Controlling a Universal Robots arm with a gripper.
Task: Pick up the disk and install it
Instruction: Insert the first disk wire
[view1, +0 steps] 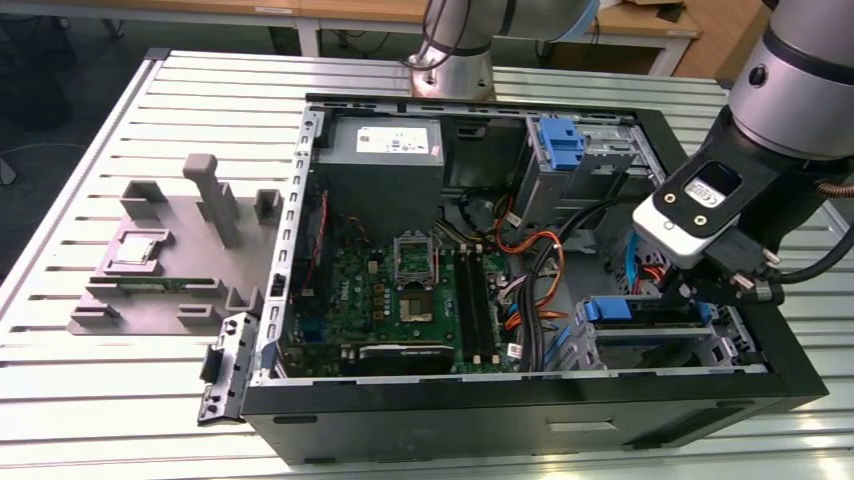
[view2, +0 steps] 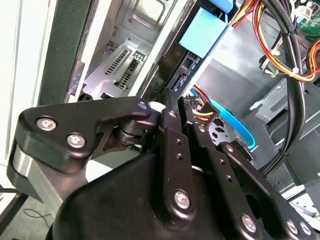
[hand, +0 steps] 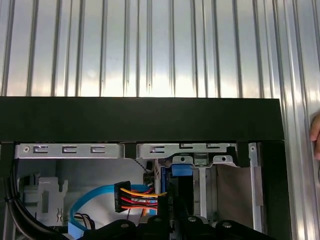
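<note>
1. The disk (view1: 617, 310) stands on edge in the drive bay at the case's (view1: 534, 420) corner, directly under the jaws, with its blue caddy showing.
2. In the first wrist view the disk (hand: 182, 170) runs straight out ahead of the jaws as a dark slab with a blue tab at its far end, just short of the bay's metal rail (hand: 70, 150).
3. The jaws look pinched on the disk, one finger on each face. In the second wrist view a black finger (view2: 170, 120) lies against the dark slab, and the blue tab (view2: 202, 32) is beyond it.
4. A power plug with orange, red and yellow wires (hand: 132, 197) sits just beside the jaws, with a blue cable (hand: 95, 192) looping further off on that side.
5. The motherboard (view1: 400, 290) lies well apart from the jaws, across the case. The power supply (view1: 380, 150) is farther still, in the opposite corner.
6. The case rests open on a slatted metal worktop (view1: 107, 400). A grey fixture (view1: 174, 260) stands outside the case, far from the jaws.
</note>
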